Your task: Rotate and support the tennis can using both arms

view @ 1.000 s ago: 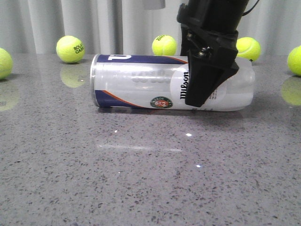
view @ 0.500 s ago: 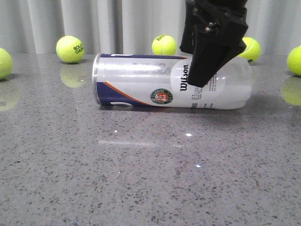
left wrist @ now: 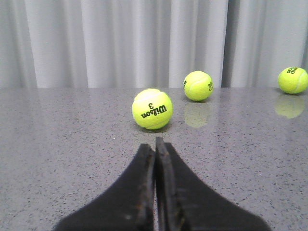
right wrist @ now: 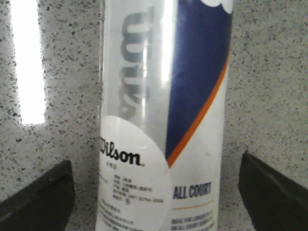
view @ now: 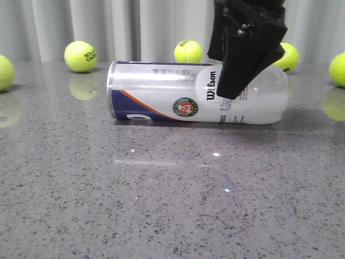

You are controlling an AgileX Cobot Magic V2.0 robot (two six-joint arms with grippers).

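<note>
Front view shows you the tennis can (view: pixel 197 93) lying on its side in the middle of the frame, its long axis running left to right, with the silver rim at the left end and the clear rounded end at the right. The right tool (view: pixel 237 81) hangs over the right part of the can, in front of the white Wilson label, so this arm is the nearer one. In the right wrist view the can (right wrist: pixel 163 120) stands between the two black fingers (right wrist: pixel 36 195), which are wide apart and do not touch it; you see speckled table on both sides. The left tool (left wrist: pixel 155 159) is pressed together, empty, and points at a yellow-green ball (left wrist: pixel 152 109), so it seems well apart from the can. The can is smooth glossy plastic and round, so I judge it may roll or slip easily on the polished grey table (view: pixel 161 205).
</note>
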